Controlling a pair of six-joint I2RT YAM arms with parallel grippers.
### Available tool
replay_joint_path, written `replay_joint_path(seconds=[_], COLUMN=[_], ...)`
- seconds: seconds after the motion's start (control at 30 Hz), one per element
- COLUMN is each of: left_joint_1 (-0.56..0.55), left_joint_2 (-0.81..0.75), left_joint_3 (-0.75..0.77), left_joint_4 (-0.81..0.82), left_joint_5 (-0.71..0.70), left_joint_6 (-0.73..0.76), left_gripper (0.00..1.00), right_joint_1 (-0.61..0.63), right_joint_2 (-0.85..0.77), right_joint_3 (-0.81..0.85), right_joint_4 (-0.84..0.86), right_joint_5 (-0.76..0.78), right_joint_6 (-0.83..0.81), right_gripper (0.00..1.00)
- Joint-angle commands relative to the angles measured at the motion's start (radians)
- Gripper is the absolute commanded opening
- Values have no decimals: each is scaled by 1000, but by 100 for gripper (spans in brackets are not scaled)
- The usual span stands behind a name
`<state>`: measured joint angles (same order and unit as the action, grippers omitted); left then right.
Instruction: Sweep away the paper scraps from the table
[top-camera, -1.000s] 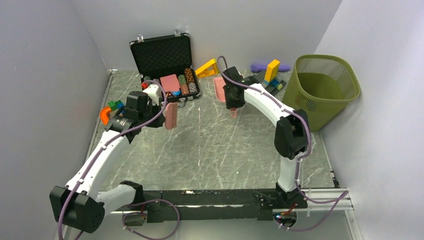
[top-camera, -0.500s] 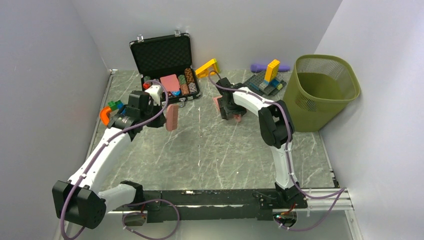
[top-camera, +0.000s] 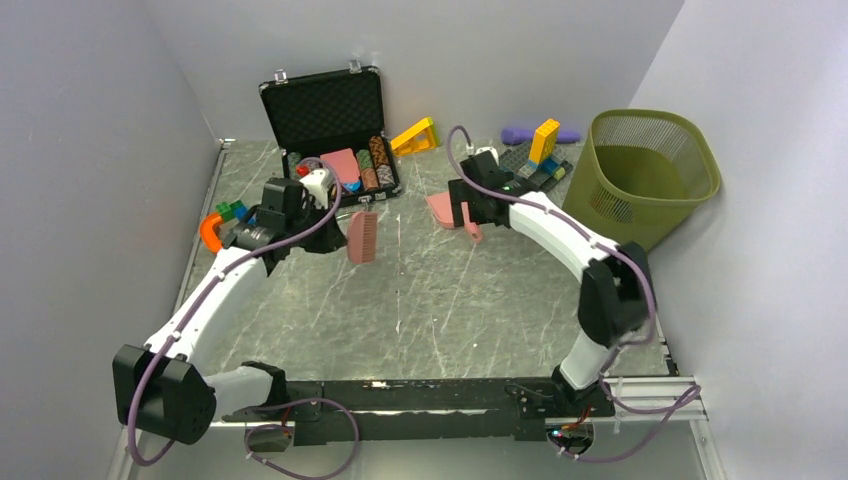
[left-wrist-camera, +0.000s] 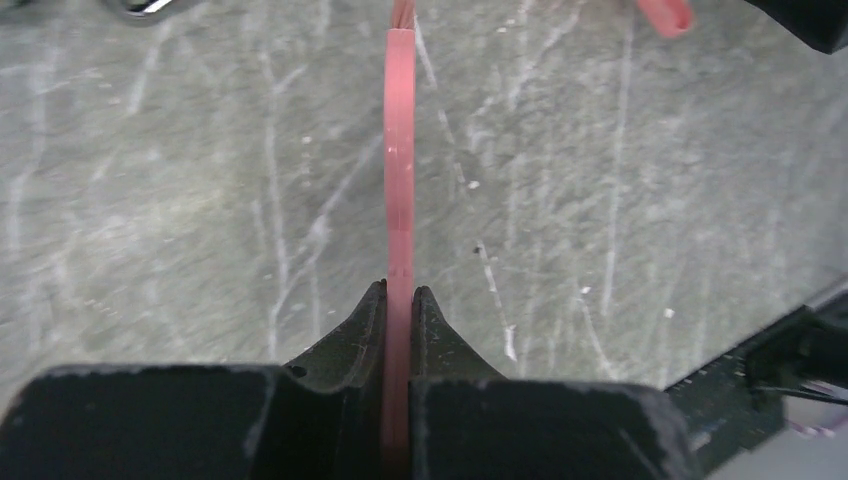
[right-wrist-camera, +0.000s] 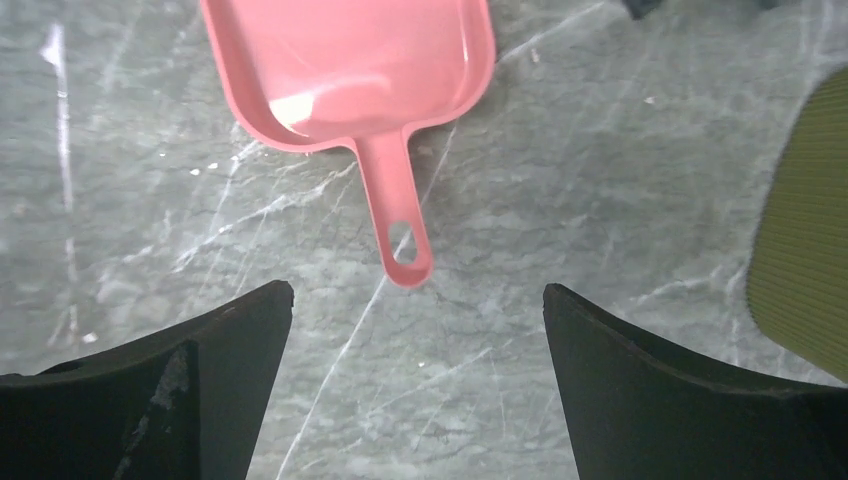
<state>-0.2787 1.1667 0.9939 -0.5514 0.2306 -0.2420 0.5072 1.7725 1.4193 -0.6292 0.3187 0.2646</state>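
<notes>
The left fingers (left-wrist-camera: 370, 312) clench a flat pink plastic brush (left-wrist-camera: 400, 150) above the grey marble-patterned worktop (right-wrist-camera: 600, 200). The right fingers (right-wrist-camera: 230, 350), spread wide, hover over a pink plastic dustpan (right-wrist-camera: 350, 60).

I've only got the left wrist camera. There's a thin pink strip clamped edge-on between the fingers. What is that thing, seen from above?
Observer: From the top camera it is a small pink brush, held by the left gripper over the middle of the table.
Operator: And where's the dustpan?
Observer: The pink dustpan lies flat on the table with its handle pointing at the right gripper, which is open and not touching it.
Operator: Is anything in the pan?
Observer: Nothing in the part that the right wrist camera shows.
</notes>
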Motion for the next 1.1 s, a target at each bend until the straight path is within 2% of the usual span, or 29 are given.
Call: replay_joint_path(seconds=[0.0,0.2,0.23,0.27,0.3,0.37,0.4,0.67,0.8,0.9,1.07], left_joint_1=[7,9,9,9,9,9,9,8,7,7,9], left_joint_2=[50,154,163,169,171,153,124,-93,-232,-354,-529], left_joint_3=[34,112,115,118,122,131,129,91,19,-80,-272], left_joint_4=[131,218,235,242,229,158,117,7,32,96,213], left_joint_5=[217,386,418,428,411,298,239,-36,-160,-205,-199], left_joint_6=[-99,-209,-224,-233,-238,-225,-206,-74,-64,-94,-173], left_gripper=[0,0,3,15,32,86,98,100,99,99,99], right_joint_1=[-4,-4,-4,-4,-4,-4,-3,-4,-5,-4,-5], right_joint_2=[-193,-398,-419,-439,-453,-476,-487,-625,-738,-848,-1007], right_joint_3=[-131,-303,-317,-329,-337,-347,-354,-402,-438,-509,-682], right_joint_4=[145,231,234,235,233,222,223,266,293,359,461], right_joint_5=[40,23,23,22,22,22,20,-21,-20,-20,-43], right_joint_6=[11,39,39,39,40,49,51,53,60,77,115], right_gripper=[100,100,100,100,100,100,100,100,100,100,100])
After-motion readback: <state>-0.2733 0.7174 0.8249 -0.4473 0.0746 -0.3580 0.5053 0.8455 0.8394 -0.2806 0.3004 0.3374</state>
